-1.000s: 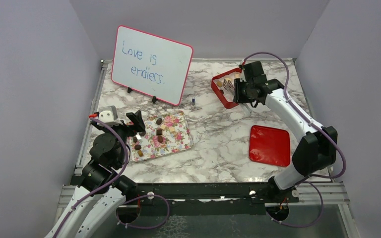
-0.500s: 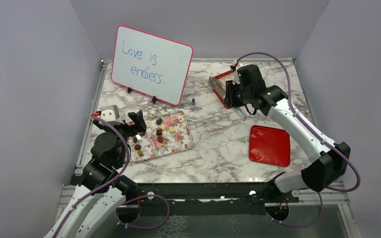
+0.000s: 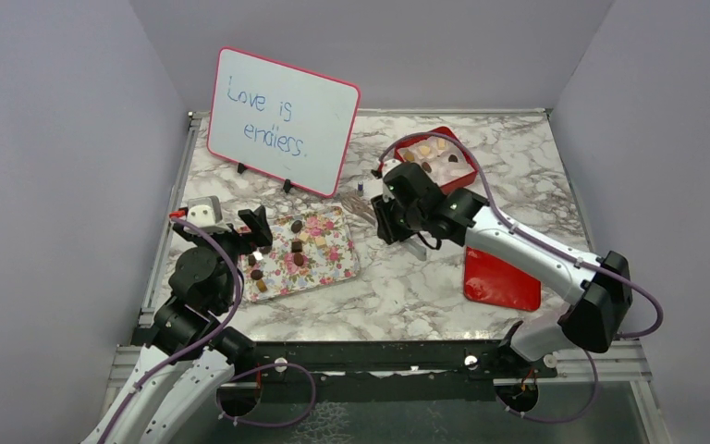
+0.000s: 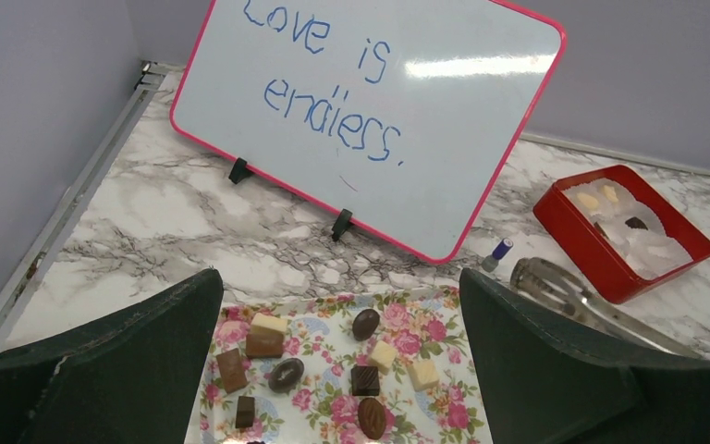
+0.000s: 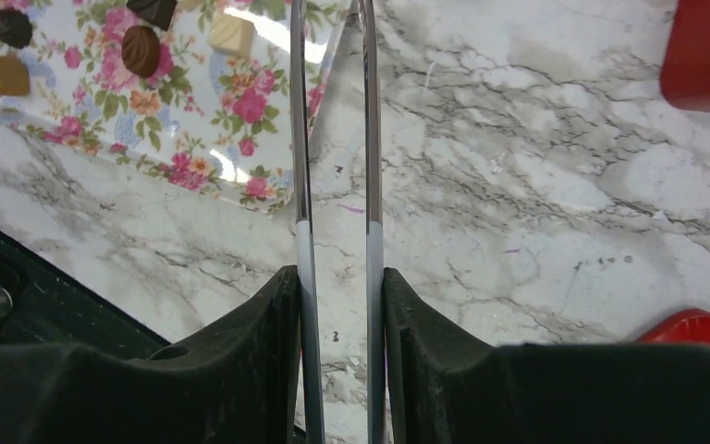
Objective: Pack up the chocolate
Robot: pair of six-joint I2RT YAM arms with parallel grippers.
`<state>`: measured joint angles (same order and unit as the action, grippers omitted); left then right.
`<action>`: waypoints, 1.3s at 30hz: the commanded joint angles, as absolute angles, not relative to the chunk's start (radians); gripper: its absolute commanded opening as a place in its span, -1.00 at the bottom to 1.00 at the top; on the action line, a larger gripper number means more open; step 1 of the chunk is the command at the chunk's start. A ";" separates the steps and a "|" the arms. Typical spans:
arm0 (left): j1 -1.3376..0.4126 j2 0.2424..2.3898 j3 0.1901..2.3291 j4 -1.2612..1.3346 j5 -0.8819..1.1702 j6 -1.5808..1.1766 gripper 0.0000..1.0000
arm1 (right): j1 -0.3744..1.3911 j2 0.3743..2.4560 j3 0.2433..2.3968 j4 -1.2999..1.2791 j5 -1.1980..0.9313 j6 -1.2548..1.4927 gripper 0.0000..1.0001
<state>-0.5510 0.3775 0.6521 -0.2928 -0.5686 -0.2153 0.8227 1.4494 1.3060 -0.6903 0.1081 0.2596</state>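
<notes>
The chocolate (image 3: pixel 297 248) sits mostly on the flowery tray (image 3: pixel 337 261). A few pieces lie in the red box (image 4: pixel 569 245). The right claw (image 5: pixel 339 277) squeezes metal tongs (image 5: pixel 300 139) beside the tray. The left claw (image 4: pixel 339 277) is wide open and holds nothing. The whiteboard (image 3: pixel 282 120) says "Love is endless."

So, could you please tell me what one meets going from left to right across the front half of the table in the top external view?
Open left gripper → pink floral rectangular tray → metal tongs, held in the right gripper → flat red square lid.
</notes>
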 commanded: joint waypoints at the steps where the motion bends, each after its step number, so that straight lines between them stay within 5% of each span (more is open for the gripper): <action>1: -0.548 0.354 0.647 -0.271 -0.564 -0.201 0.98 | 0.898 1.484 1.312 -0.641 0.157 0.269 -0.24; 18: -0.548 0.310 0.644 -0.271 -0.611 -0.209 0.98 | 1.129 1.665 1.426 -0.716 0.286 0.386 -0.17; 39: -0.548 0.309 0.643 -0.270 -0.601 -0.209 0.98 | 1.172 1.825 1.514 -0.742 0.330 0.371 -0.11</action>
